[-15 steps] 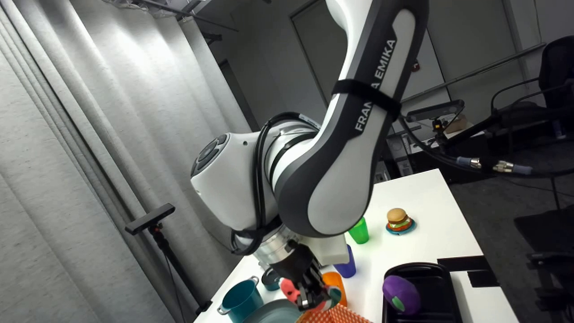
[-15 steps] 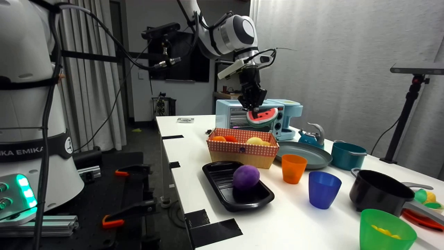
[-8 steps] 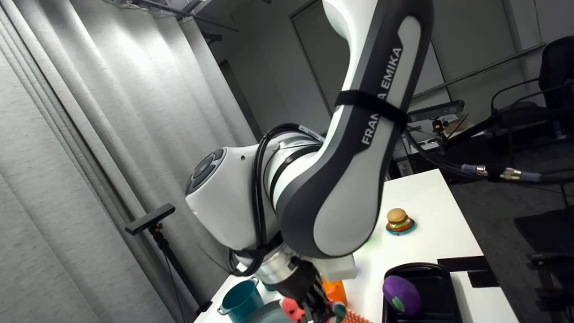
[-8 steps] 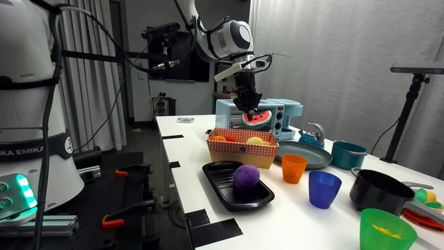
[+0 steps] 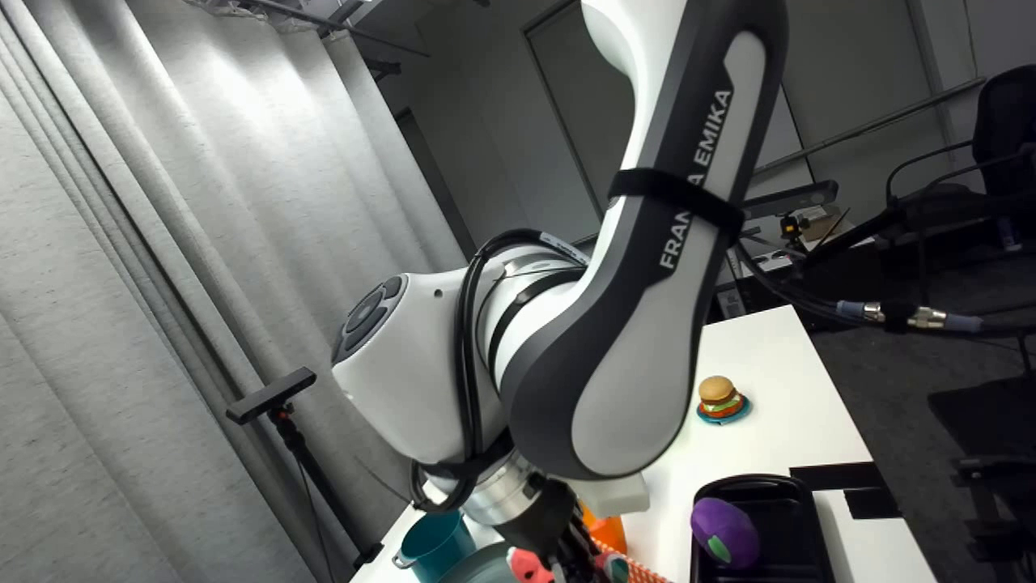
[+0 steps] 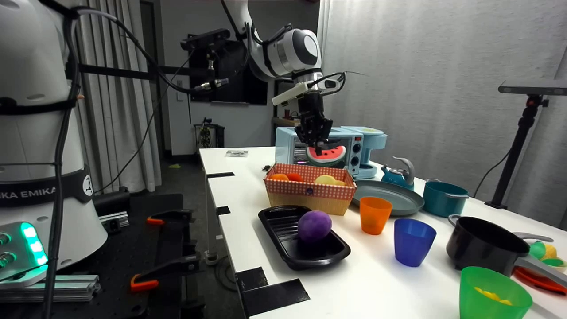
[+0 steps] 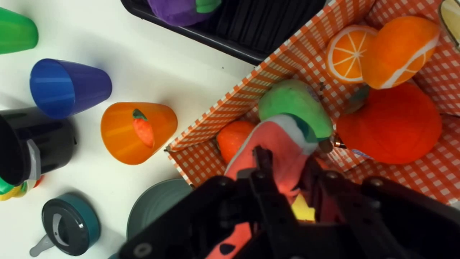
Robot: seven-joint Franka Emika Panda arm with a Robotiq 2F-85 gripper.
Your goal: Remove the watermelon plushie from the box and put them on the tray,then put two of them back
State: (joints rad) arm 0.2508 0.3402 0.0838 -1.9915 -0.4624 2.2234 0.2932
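The red-and-green plush watermelon slice [image 6: 328, 157] is levelling at my jaws, perhaps being put back, but I can't tell if they're gripping or parting.

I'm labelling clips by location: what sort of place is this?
Probably a robotics lab, perhaps staged as a kitchen: a white and black jointed robot arm, a black bar-shaped device, likely a camera, on a stand, and a light-blue boxy oven.
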